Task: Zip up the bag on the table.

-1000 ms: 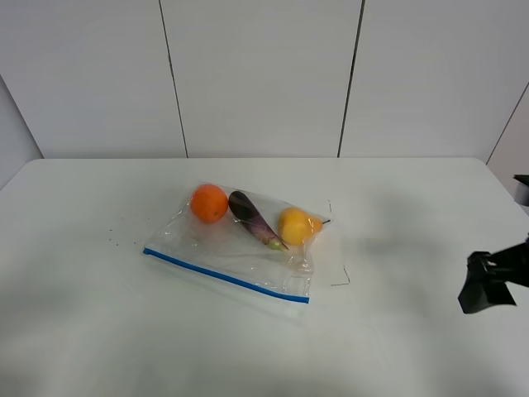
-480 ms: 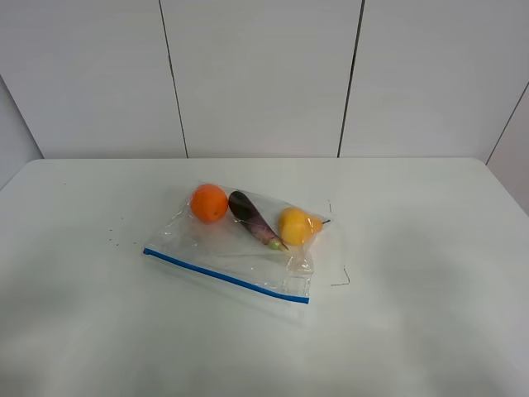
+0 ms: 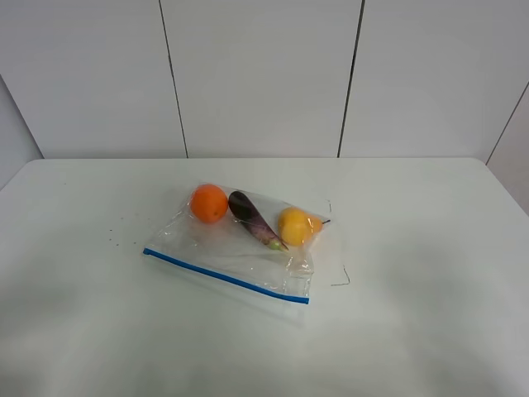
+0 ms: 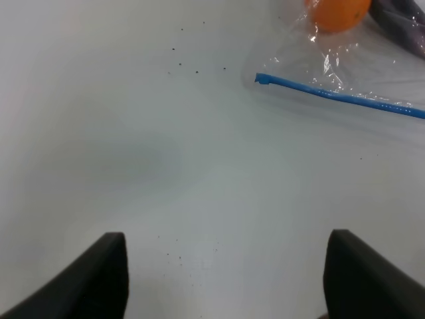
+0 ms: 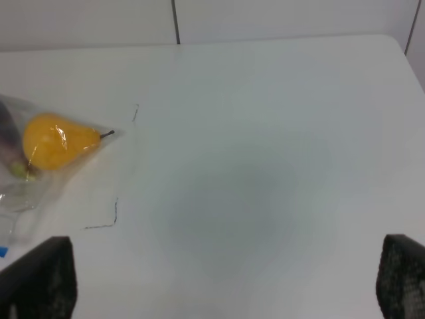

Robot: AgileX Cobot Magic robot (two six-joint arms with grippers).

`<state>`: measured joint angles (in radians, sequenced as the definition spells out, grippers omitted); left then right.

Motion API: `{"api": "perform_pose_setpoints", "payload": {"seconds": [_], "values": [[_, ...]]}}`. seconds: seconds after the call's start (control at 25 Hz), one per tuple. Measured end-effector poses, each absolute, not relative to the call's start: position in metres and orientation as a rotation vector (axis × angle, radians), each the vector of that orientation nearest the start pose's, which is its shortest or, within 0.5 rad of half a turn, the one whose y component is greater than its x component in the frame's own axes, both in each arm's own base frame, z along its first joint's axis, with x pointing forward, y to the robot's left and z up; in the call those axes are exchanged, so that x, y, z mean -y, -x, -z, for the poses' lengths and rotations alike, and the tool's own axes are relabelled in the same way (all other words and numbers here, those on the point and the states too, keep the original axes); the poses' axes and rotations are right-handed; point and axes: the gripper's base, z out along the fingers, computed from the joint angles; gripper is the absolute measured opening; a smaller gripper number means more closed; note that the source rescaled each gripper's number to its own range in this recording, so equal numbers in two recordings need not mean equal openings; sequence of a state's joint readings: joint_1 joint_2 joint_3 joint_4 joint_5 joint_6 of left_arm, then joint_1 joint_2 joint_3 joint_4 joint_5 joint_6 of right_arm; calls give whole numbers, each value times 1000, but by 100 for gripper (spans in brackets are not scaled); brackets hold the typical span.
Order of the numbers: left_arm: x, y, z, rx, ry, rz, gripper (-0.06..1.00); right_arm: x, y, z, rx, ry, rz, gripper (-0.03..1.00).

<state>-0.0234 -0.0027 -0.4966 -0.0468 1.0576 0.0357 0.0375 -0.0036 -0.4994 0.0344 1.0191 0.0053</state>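
The clear, crinkly plastic zip bag (image 3: 240, 248) is laid flat near the middle of the large white matte table (image 3: 430, 331), its blue zipper strip (image 3: 225, 277) turned toward the near edge, presumably for easy reach. The left gripper (image 4: 222, 266) and right gripper (image 5: 226, 279) are held spread apart above bare tabletop, nothing being gripped.

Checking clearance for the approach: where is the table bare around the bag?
Bare table lies right of the pear and left of the bag, past the zipper strip. The orange, eggplant and pear crowd the bag's far edge.
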Motion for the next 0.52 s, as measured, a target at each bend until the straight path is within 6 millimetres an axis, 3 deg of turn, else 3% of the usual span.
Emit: {"api": "perform_pose_setpoints", "payload": {"seconds": [0.52], "values": [[4, 5, -277, -2040, -62, 48, 86, -3, 4, -281, -2000, 30, -70, 100]]}}
